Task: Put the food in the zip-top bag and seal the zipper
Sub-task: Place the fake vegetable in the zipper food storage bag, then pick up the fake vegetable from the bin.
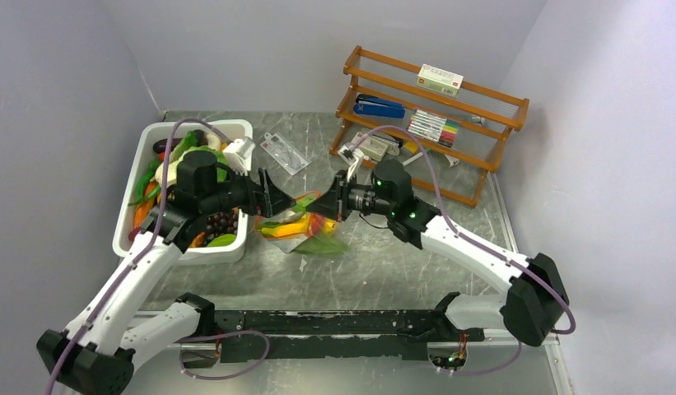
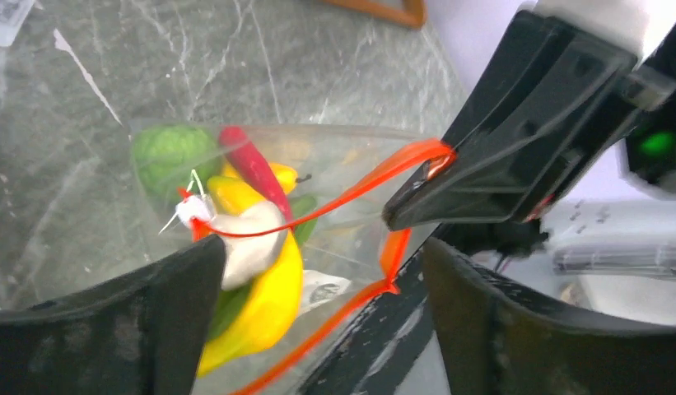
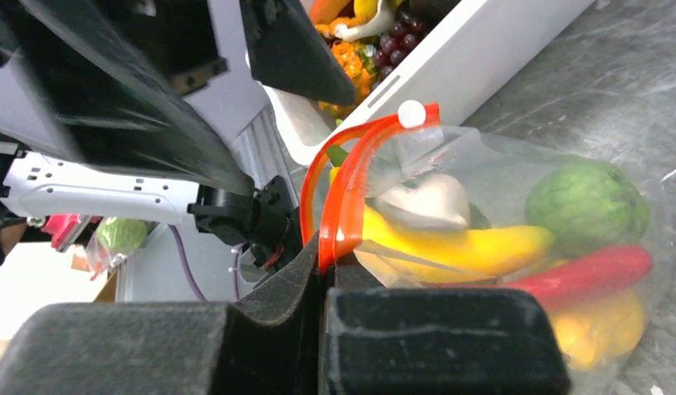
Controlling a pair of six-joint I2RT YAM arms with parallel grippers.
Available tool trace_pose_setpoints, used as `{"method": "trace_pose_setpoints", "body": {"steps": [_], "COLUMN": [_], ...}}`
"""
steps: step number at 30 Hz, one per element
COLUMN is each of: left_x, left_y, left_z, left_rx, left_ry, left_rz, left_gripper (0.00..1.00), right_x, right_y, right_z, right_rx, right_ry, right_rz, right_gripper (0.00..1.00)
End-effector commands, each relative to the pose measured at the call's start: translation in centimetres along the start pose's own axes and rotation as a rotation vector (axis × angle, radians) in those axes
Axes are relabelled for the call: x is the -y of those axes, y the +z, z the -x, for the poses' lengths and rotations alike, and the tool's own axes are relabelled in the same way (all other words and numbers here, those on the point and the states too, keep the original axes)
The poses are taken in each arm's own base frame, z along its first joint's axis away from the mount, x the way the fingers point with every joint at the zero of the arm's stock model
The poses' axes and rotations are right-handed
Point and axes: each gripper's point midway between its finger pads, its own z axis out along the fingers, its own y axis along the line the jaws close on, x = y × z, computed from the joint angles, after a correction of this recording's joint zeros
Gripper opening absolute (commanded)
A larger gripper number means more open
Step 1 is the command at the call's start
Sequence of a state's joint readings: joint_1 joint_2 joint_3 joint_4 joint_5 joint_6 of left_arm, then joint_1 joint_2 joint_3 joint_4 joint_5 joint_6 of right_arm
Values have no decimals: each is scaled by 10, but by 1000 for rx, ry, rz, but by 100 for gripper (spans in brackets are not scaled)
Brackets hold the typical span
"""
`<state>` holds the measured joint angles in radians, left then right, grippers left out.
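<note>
The clear zip-top bag (image 1: 305, 230) hangs above the table between my grippers and holds food: a light-green round fruit (image 3: 585, 206), a long yellow piece (image 3: 466, 247), a red chili (image 3: 589, 271) and a white piece (image 2: 248, 239). Its red-orange zipper (image 3: 351, 173) arches up, with a white slider (image 3: 412, 113) at the top. My right gripper (image 3: 326, 259) is shut on the zipper strip; it also shows in the left wrist view (image 2: 433, 169). My left gripper (image 2: 318, 263) is open, its fingers either side of the bag's mouth end.
A white bin (image 1: 235, 132) with several more toy foods stands at the left, close behind my left gripper (image 1: 272, 197). A small clear packet (image 1: 285, 152) lies behind the bag. A wooden rack (image 1: 482, 103) with stationery stands at the back right.
</note>
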<state>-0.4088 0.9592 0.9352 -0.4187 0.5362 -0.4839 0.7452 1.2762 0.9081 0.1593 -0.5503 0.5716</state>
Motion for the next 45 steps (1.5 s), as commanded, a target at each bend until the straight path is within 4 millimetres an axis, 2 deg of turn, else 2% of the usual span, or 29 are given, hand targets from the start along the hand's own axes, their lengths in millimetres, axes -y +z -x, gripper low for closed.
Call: {"method": "trace_pose_setpoints", "body": {"steps": [1,5,8,10,12,15,18,20,23,25,27,29,30,33,37,40,45], "left_x": [4,-15,-33,-45,-52,-38,-23,-19,-21,-26,-31,-42,-46,-74,-96,-108,-131], "left_y": [-32,-58,-68,-72,-72,-57,-33,-19,-5,-2,-4,-10,-14,-33,-60,-79,-114], "left_z": [41,56,53,46,40,24,0,-18,-40,-44,-39,-27,-21,4,22,28,27], "left_rx": [179,263,261,239,215,150,33,-52,-163,-177,-155,-101,-72,71,224,313,436], "left_ry": [62,54,44,21,14,41,61,33,-15,-30,-26,-22,-29,-41,-118,-179,-323], "left_rz": [132,310,421,495,520,391,217,136,83,100,141,239,279,493,686,797,1012], "left_gripper": [99,98,98,98,98,92,86,80,68,65,66,71,74,85,100,98,98], "right_x": [-16,-42,-41,-22,6,42,78,86,88,88,88,85,81,69,61,59,60], "right_y": [-12,-21,-27,-26,-24,-27,-35,-39,-43,-44,-45,-45,-44,-40,-38,-38,-38], "right_z": [22,24,23,8,-14,-51,-83,-92,-90,-84,-78,-70,-66,-56,-49,-49,-48], "right_rx": [173,189,211,171,105,13,-67,-89,-80,-66,-53,-38,-32,-18,-5,-2,-7], "right_ry": [55,122,121,133,152,160,198,217,220,215,214,213,212,215,219,211,195], "right_rz": [83,227,210,118,-14,-154,-307,-323,-325,-332,-339,-326,-311,-255,-217,-210,-208], "right_gripper": [0,0,0,0,0,0,0,0,0,0,0,0,0,0,0,0,0]}}
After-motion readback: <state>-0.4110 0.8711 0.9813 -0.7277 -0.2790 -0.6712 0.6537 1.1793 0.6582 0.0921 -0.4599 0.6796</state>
